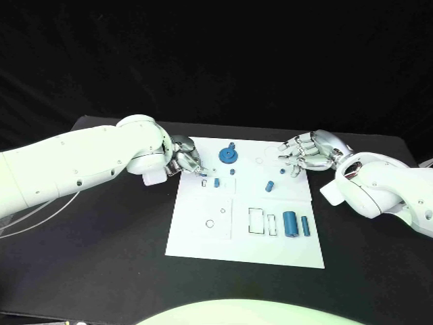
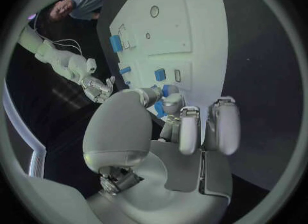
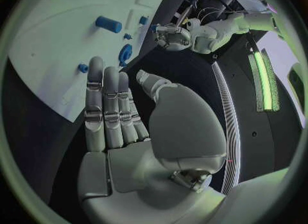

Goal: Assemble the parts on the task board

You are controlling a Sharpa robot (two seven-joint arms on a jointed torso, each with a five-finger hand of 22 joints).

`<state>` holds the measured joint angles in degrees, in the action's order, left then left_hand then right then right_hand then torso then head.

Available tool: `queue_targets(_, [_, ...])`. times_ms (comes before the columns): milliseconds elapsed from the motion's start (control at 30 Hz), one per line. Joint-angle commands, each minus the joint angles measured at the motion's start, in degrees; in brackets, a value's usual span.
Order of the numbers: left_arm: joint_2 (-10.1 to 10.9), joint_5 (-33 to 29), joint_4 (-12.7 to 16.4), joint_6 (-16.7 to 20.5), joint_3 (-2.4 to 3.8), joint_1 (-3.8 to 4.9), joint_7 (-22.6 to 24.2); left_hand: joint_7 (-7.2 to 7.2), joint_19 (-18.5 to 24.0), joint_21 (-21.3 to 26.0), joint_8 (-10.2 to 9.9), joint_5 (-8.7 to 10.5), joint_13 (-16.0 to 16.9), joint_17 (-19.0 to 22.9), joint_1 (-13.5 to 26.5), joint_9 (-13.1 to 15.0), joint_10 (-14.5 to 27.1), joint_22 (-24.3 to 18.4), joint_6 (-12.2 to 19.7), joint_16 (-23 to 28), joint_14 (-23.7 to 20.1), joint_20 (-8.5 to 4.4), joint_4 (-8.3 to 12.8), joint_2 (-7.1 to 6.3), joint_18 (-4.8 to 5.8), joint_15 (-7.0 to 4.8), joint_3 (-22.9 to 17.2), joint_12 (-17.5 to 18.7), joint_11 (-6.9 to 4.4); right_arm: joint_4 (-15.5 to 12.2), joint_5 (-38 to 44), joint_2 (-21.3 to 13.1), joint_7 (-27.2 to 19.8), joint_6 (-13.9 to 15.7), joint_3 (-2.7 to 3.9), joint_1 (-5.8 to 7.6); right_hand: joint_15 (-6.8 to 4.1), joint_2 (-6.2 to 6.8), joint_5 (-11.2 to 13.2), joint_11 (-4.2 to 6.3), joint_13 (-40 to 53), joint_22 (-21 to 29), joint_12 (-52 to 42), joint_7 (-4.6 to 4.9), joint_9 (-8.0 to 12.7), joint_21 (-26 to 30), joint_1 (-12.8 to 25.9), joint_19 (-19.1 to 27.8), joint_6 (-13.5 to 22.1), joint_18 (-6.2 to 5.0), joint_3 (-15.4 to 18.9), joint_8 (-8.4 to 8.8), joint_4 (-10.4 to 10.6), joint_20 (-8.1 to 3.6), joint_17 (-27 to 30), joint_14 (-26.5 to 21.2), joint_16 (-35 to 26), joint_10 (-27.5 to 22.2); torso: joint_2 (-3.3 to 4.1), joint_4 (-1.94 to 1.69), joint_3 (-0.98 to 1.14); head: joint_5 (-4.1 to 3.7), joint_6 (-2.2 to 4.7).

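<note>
Black table (image 1: 99, 257) under dark backdrop, white task board (image 1: 202, 240) lying mid-table. Far-left corner of board: left hand (image 1: 185, 158), fingers curled in toward board edge, tips close together by a small blue part (image 1: 203, 174); left wrist view has something blue tucked behind the fingertips (image 2: 168, 103), but can't tell if pinched or just behind. Just right of that, small blue piece (image 1: 218, 181) beside a slot, another small one (image 1: 233, 172) a bit farther. Far-centre of board: round blue part w/ knob (image 1: 229, 156), seated flat. Centre-right: tilted short blue peg (image 1: 269, 186), tiny blue bit (image 1: 277, 180) just beyond it. Near-right area: outlined rect recesses (image 1: 258, 221), then blue cylinder (image 1: 289, 223) lying lengthwise, slimmer blue rod (image 1: 305, 226) just right of it, apart. Far-right edge of board: right hand (image 1: 309, 152), released, fingers extended & side by side, nothing in palm per right wrist view, hovering over board's far-right corner. Small blue stud (image 3: 82, 68) near its fingertips (image 3: 96, 64), not touching.
</note>
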<state>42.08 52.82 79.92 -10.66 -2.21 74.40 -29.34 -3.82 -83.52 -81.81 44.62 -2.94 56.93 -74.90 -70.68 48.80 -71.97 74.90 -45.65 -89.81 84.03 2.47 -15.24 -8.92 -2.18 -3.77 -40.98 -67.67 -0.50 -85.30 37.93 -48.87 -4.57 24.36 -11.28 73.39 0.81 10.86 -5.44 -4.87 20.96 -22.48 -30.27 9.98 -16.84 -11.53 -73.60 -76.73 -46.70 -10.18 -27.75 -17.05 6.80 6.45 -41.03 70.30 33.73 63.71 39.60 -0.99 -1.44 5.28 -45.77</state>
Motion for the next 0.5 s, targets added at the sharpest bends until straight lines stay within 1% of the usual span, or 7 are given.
queue_targets(33, [-1.03, -2.63, -0.79, -4.24, -0.08, 0.38, -1.58, 0.07, 0.12, 0.03, 0.32, -0.05, 0.53, -15.1, 0.41, 0.02, -0.89, 2.6, 0.19, -0.19, 5.97, 0.1, 7.92, 0.78, -0.78, 0.07, -8.02, -0.46, 0.06, -0.03, 0.11, 0.1, -0.75, -0.64, 0.01, -0.03, 0.12, 0.12, -0.3, -0.19, -0.08, 0.07, 0.24, 0.09, 0.07, -0.07, 0.47, 0.21, 0.51, -0.15, -0.03, -0.26, 0.31, 0.12, 0.07, 0.3, -0.28, 0.27, 0.02, -0.03, 0.0, 0.06, -0.03])
queue_targets(100, [-1.86, -1.84, -1.29, -4.53, -0.22, 0.65, -2.14, 0.07, 0.08, -0.04, 0.37, -0.06, 0.69, -15.1, 0.59, 0.03, -1.02, 2.7, 0.16, -0.19, 5.97, 0.12, 7.98, 0.86, -0.76, 0.08, -8.02, -0.61, 0.07, -0.02, 0.11, 0.13, -0.76, -0.63, 0.01, -0.03, 0.13, 0.12, -0.32, -0.19, -0.11, 0.09, 0.24, 0.09, 0.08, -0.07, 0.54, 0.23, 0.53, -0.15, 0.02, -0.28, 0.39, 0.14, 0.08, 0.29, -0.29, 0.26, -0.03, -0.03, 0.02, 0.11, -0.09])
queue_targets(200, [-3.08, -0.57, -2.05, -5.58, -0.76, 1.14, -3.04, 0.09, 0.02, -0.12, 0.45, -0.07, 1.03, -15.1, 0.79, 0.07, -1.3, 2.82, 0.13, -0.19, 5.97, 0.14, 8.2, 0.88, -0.74, 0.08, -8.06, -0.91, 0.05, 0.0, 0.11, 0.22, -0.78, -0.61, 0.01, -0.03, 0.13, 0.12, -0.32, -0.19, -0.11, 0.09, 0.24, 0.09, 0.08, -0.07, 0.54, 0.23, 0.53, -0.15, 0.02, -0.28, 0.39, 0.14, 0.08, 0.29, -0.29, 0.26, -0.05, -0.07, 0.02, 0.13, -0.21])
queue_targets(367, [-4.22, 1.59, -2.66, -6.51, -1.33, 1.63, -3.67, 0.14, -0.06, -0.21, 0.52, -0.1, 1.2, -15.1, 0.99, 0.09, -1.48, 2.97, 0.14, -0.19, 5.97, 0.15, 8.64, 0.84, -0.71, 0.06, -8.17, -1.11, 0.0, -0.01, 0.1, 0.28, -0.84, -0.55, 0.01, -0.03, 0.13, 0.12, -0.32, -0.19, -0.11, 0.09, 0.24, 0.09, 0.08, -0.07, 0.54, 0.23, 0.53, -0.15, 0.02, -0.28, 0.39, 0.14, 0.08, 0.29, -0.29, 0.26, -0.04, 0.0, 0.02, 0.25, -0.25])
queue_targets(500, [-4.79, 3.45, -2.84, -6.12, -1.57, 1.88, -3.9, 0.16, -0.09, -0.25, 0.56, -0.11, 1.42, -15.1, 1.1, 0.11, -1.64, 3.03, 0.13, -0.19, 5.97, 0.14, 8.96, 0.81, -0.7, 0.05, -8.3, -1.29, -0.02, 0.0, 0.1, 0.3, -0.87, -0.56, 0.01, -0.03, 0.13, 0.12, -0.32, -0.19, -0.11, 0.09, 0.24, 0.09, 0.08, -0.07, 0.54, 0.23, 0.53, -0.15, 0.02, -0.28, 0.39, 0.14, 0.08, 0.29, -0.29, 0.26, 0.0, -0.04, -0.01, 0.25, -0.27])
